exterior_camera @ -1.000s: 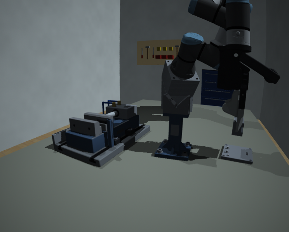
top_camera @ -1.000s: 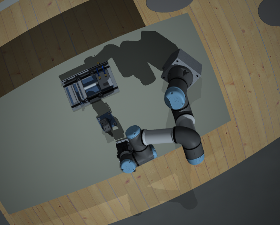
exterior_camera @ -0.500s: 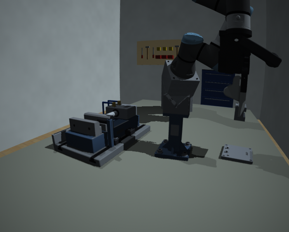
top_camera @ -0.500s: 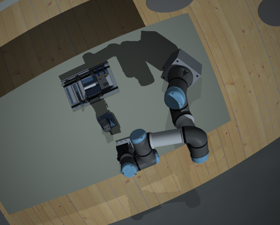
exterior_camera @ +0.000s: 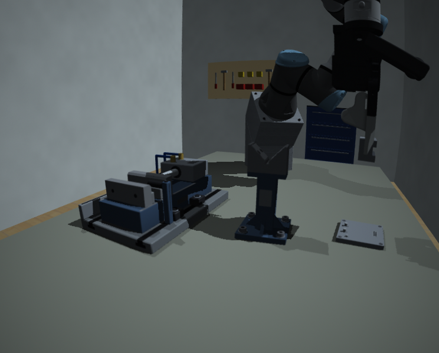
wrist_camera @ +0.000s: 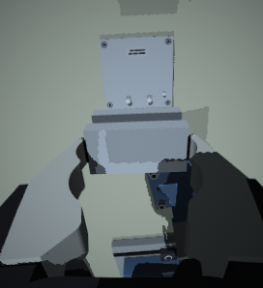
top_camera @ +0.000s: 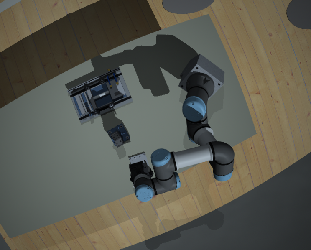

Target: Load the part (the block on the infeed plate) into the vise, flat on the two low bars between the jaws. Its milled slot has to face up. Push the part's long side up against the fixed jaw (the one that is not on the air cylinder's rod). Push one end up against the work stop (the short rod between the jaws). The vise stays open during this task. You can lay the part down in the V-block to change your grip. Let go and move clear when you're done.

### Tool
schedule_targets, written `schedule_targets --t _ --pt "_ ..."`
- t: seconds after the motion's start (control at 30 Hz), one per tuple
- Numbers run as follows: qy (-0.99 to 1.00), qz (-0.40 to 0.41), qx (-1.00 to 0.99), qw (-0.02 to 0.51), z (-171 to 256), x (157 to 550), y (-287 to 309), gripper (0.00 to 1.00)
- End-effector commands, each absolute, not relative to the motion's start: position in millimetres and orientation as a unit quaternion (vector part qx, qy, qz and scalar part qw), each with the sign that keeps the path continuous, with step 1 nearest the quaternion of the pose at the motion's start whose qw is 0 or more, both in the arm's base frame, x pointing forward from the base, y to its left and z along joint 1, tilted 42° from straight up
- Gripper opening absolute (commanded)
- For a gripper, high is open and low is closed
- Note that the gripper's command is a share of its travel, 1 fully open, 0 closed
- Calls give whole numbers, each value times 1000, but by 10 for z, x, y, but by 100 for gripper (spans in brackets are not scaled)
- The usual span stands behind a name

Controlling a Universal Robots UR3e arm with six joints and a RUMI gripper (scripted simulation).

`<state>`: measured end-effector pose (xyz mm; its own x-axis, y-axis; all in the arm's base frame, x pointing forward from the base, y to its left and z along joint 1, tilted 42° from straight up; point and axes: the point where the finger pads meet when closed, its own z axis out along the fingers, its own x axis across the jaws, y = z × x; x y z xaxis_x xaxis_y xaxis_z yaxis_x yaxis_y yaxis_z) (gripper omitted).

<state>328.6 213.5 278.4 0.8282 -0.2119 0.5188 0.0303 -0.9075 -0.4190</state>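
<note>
My pincer [wrist_camera: 136, 145] is clamped on the part [wrist_camera: 134, 147] — a grey block held by its two short ends, one finger [wrist_camera: 55, 203] on each side, its long side lying across between them. The part hangs in the air with me, well above the table [exterior_camera: 174, 296]. Straight below and a little ahead lies the infeed plate [wrist_camera: 136, 70], bare on top, the part's shadow falling beside it. Below and behind the part, seen between my fingers, stands the V-block [wrist_camera: 163, 193]; farther back the same way sits the vise [exterior_camera: 151, 201], well apart from me, its jaws standing open.
</note>
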Motion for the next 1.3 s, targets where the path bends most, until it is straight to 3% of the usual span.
schedule_targets --t 0.0,1.27 --pt "45 -286 -933 214 2911 3196 2065 0" --pt "45 -286 -933 214 3252 2941 1893 0"
